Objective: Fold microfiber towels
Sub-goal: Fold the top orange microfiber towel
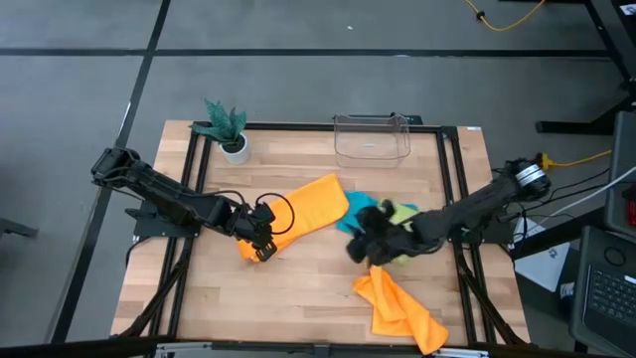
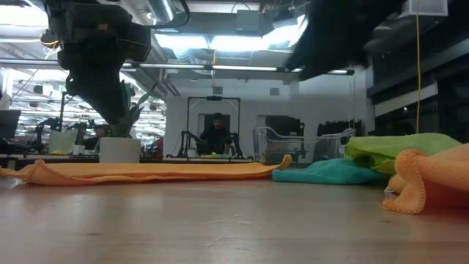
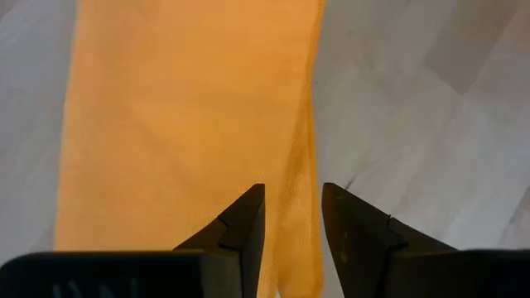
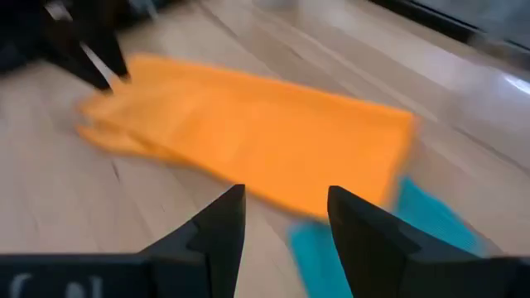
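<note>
You are folding the flat orange towel [image 1: 303, 209] at the table's middle. Your left gripper [image 3: 291, 236] is held above that towel's near end, jaws partly open with nothing between them. Your right gripper [image 4: 286, 228] is hovering beside the teal towel [image 1: 358, 212] and lime towel [image 1: 400, 211], jaws apart, holding nothing. Next probably calls for grasping the free end. The second orange towel [image 1: 397, 308] is lying crumpled nearer the front.
</note>
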